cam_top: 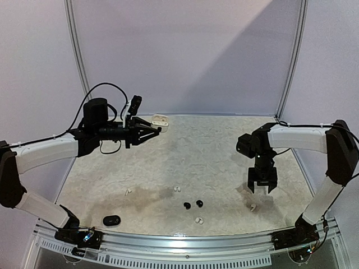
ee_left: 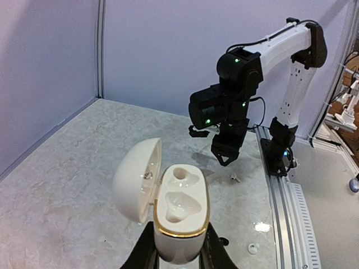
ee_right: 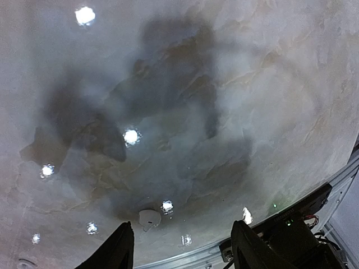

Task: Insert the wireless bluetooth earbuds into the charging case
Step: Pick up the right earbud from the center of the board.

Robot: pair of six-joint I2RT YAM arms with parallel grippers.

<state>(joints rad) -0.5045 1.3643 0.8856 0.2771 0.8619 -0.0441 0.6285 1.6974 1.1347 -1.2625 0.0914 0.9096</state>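
Note:
My left gripper [ee_left: 180, 256] is shut on the base of a white charging case [ee_left: 180, 216] with a gold rim. The case is held above the far left of the table [cam_top: 160, 118], its lid [ee_left: 137, 179] swung open and both sockets bare. My right gripper [cam_top: 262, 186] hangs open over the near right of the table. A white earbud [ee_right: 148, 218] lies on the table below it, nearer its left finger [ee_right: 115, 249], untouched. More white earbuds [cam_top: 177, 189] [cam_top: 198, 220] [cam_top: 128, 191] and two black earbuds [cam_top: 187, 205] [cam_top: 199, 202] lie near the front middle.
A black case [cam_top: 112, 220] lies shut at the front left near the metal rail [cam_top: 185, 242]. Pale walls close the table at the back and sides. The right arm [ee_left: 280, 50] rises across from the held case.

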